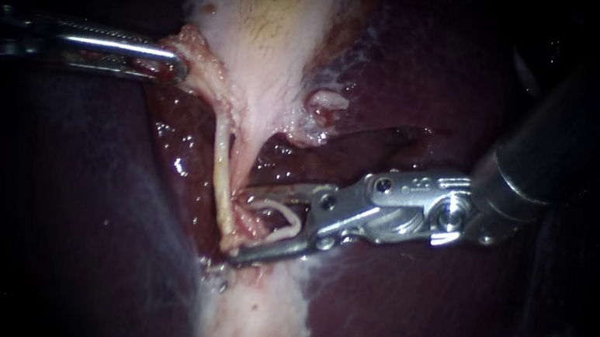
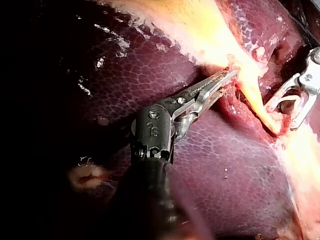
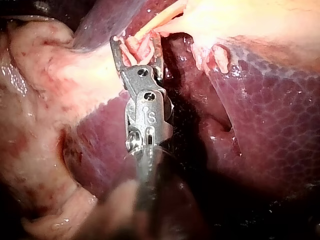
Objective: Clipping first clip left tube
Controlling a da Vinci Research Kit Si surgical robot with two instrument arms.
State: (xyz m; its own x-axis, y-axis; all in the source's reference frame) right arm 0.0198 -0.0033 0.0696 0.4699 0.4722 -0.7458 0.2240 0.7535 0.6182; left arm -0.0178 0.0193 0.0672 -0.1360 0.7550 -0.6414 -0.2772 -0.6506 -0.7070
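Coming in from the left, the left tool (image 1: 181, 69) lies level above dark liver (image 1: 77, 192). Its jaws are pressed together on the ragged edge of a pale tissue flap (image 1: 201, 60) and pinch it at their very tips; the left wrist view shows the same hold. Just ahead of those tips and a little below them, the left tube (image 1: 220, 165) hangs from the flap as a thin cream strand. It runs down across a wet red hollow in the liver towards the other tool.

The right tool (image 1: 235, 226) enters from the upper right. Its jaws stand wide apart and point at the tube's lower end. They carry a white clip (image 1: 287, 218) between them; it is curved and unclosed, and each jaw touches it. The tube's lower stretch sits right at the jaw tips, at the mouth of the gap. Whether it is fully inside cannot be told. Pinkish tissue lies between the jaws, beside the clip. A pale band of tissue (image 1: 254, 327) runs on below the lower jaw.
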